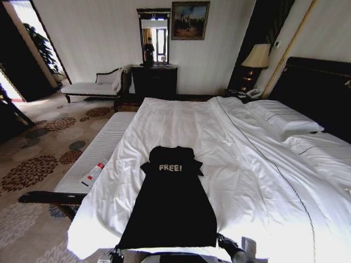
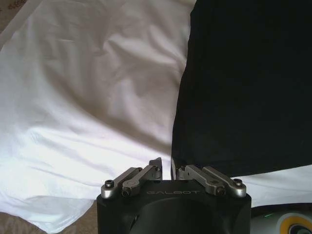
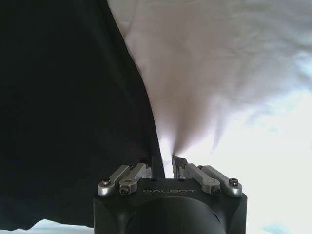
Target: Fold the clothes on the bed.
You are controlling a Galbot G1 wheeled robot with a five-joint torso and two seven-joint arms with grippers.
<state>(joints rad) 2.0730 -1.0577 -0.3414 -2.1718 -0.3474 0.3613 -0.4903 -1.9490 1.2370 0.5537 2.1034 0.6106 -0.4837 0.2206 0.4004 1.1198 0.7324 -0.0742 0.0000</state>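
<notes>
Both end effectors sit at the near hem of the black soft-fabric short-sleeved garment [image 1: 173, 203], one at each lower corner. In the left wrist view the left end effector [image 2: 165, 168], its black housing embossed "GALBOT", has its fingers drawn nearly together at the garment's corner edge; whether fabric is pinched between them cannot be told. The right end effector [image 3: 162, 163], lettered the same, has its fingers narrowed on the garment's side edge where black cloth meets white sheet, and the sheet puckers toward the tips. The garment lies flat and crosswise on the large white-sheeted bed [image 1: 247, 164] near its foot, white "FREE!" lettering on the chest, neck toward the far side of the bed.
</notes>
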